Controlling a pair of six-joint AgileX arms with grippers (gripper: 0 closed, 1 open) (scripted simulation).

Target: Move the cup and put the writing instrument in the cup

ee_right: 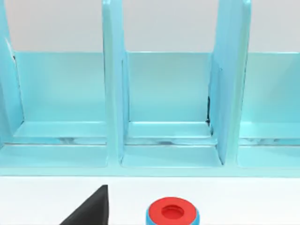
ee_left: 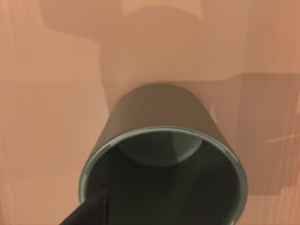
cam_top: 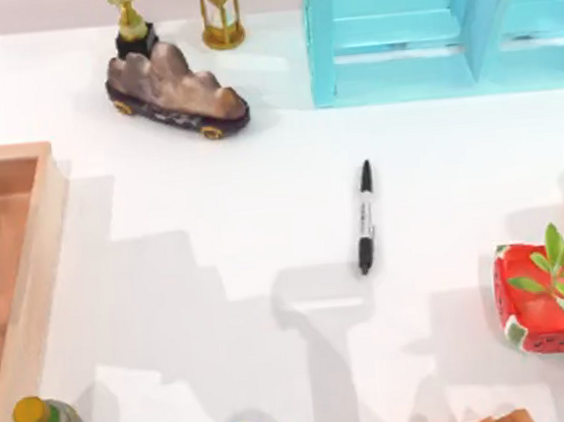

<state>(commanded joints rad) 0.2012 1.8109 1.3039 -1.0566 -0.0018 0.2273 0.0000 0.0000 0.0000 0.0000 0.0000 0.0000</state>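
**Cup: close under the left wrist camera, on orange-brown surface**

Cup (ee_left: 164,164): grey-green, open mouth toward the left wrist camera, near rim cut off. One dark left fingertip (ee_left: 89,211) at the rim; jaw state cannot be told.

Marker (cam_top: 364,217): lying flat mid-table, untouched.

Wooden tray (cam_top: 28,243): table's left edge, partly cropped.

Right wrist view: blue shelf (ee_right: 154,108), a red-topped object (ee_right: 172,212) cut off, one dark finger (ee_right: 91,208).

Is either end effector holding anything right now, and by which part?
Cannot be told. A dark left finger sits inside the cup at its rim; the marker lies free on the table.
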